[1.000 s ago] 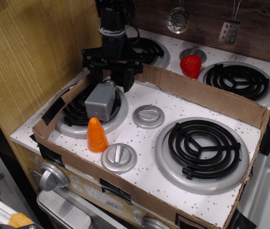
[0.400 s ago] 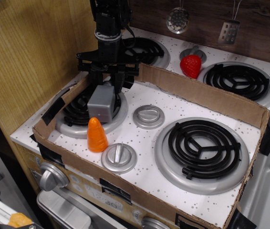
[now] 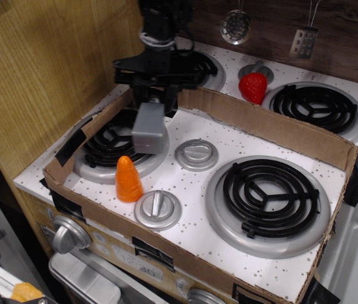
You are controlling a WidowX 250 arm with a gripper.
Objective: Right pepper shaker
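The pepper shaker (image 3: pixel 148 128) is a grey block with its silver cap end up. It hangs close to upright over the right edge of the front left burner (image 3: pixel 106 152). My gripper (image 3: pixel 155 101) comes down from above and is shut on the shaker's cap end. The fingertips are partly hidden by the black gripper body. I cannot tell whether the shaker's bottom touches the burner rim.
An orange carrot (image 3: pixel 128 179) stands in front of the burner. Two silver knobs (image 3: pixel 197 154) (image 3: pixel 157 209) and a large black burner (image 3: pixel 269 196) lie to the right. A cardboard wall (image 3: pixel 274 126) rings the stovetop. A strawberry (image 3: pixel 253 87) sits behind it. A wooden panel (image 3: pixel 33 76) stands at left.
The gripper has closed on the shaker's cap end and moved right. The shaker has swung from lying tilted on the left burner to hanging almost upright.
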